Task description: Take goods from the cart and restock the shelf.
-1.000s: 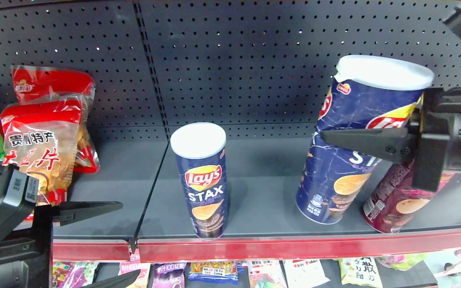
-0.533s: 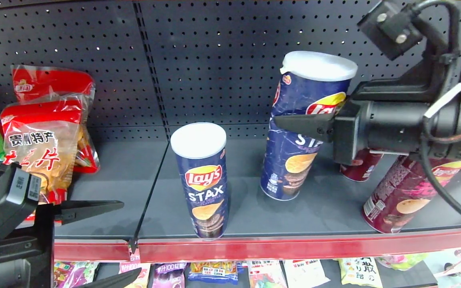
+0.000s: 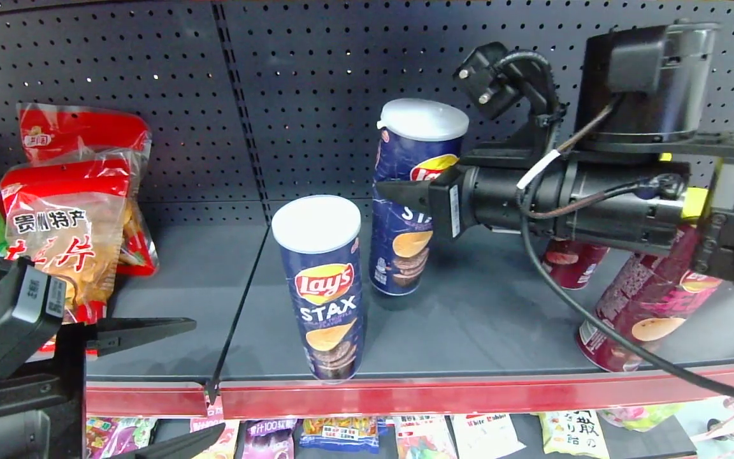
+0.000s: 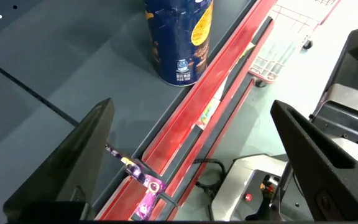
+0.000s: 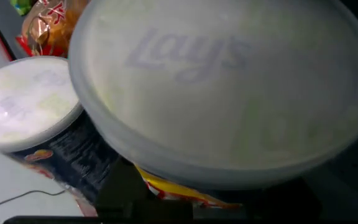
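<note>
A dark blue chips can [image 3: 413, 159] with a white lid is held by my right gripper [image 3: 400, 186], which is shut on its upper half. It tilts slightly, its base at or just above the grey shelf [image 3: 482, 319]; contact is unclear. In the right wrist view its lid [image 5: 222, 87] is very close. A second, identical blue can [image 3: 322, 287] stands upright at the shelf's front edge, just left of and in front of the held one, with its lid [image 5: 23, 102] and its base [image 4: 179, 40] seen from the wrists. My left gripper [image 3: 169, 386] hangs open and empty at the shelf front, at the left.
Two maroon chips cans [image 3: 634, 319] [image 3: 571, 261] sit under my right arm at the right. Red snack bags [image 3: 74, 210] stand at the shelf's left. A red rail [image 3: 469, 392] edges the shelf, with packets on the lower shelf [image 3: 341, 433]. A wire cart [image 4: 291, 25] stands beside it.
My right gripper has carried the blue can leftward and deeper onto the shelf, from the right edge to just behind the standing can. The left arm has stayed put.
</note>
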`<state>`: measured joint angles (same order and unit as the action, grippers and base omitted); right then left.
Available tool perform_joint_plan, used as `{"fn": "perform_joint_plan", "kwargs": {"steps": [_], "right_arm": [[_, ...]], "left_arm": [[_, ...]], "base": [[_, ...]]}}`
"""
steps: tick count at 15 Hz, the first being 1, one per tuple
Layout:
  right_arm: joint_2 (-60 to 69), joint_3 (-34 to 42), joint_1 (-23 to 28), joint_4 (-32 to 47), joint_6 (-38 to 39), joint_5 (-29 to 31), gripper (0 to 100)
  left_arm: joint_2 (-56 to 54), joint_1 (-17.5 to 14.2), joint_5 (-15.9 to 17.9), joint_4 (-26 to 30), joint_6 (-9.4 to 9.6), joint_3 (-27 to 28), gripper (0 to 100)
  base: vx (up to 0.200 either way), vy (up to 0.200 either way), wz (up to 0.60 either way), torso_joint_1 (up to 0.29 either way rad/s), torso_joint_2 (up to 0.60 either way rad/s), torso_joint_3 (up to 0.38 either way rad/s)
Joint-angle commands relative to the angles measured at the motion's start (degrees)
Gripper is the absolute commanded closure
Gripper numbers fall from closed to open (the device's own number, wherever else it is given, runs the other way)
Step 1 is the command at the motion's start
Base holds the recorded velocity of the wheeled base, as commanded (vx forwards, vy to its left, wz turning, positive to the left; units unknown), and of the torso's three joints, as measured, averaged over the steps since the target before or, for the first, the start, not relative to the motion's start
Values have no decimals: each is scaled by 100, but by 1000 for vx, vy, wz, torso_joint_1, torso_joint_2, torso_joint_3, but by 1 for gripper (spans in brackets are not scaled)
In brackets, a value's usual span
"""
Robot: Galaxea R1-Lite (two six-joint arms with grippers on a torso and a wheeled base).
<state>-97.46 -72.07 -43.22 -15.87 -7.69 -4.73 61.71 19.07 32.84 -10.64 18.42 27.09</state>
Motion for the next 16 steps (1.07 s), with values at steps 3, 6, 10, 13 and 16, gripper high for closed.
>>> {"fn": "perform_joint_plan", "kwargs": {"steps": [3,6,10,13,16], "right_arm": [[-792,-668,15,-21,-13,16,100],[-1196,-1125,24,-12,-48,16,100],[-1486,-1186,59,-12,-48,16,100],[-1688,-1415,59,-12,-48,25,100],[-1899,-1687,50,-12,-48,25,100]], "left_arm": [[-10,1,3,1,-5,-2,0],[-10,1,3,1,-93,-2,0],[-1,-8,3,1,-119,33,0],[-1,-8,-6,1,-128,16,0],[-1,-8,-6,1,-128,25,0]], "base": [[0,0,0,0,0,0],[0,0,0,0,0,0],[0,0,0,0,0,0],[0,0,0,0,0,0],[0,0,0,0,0,0]]}}
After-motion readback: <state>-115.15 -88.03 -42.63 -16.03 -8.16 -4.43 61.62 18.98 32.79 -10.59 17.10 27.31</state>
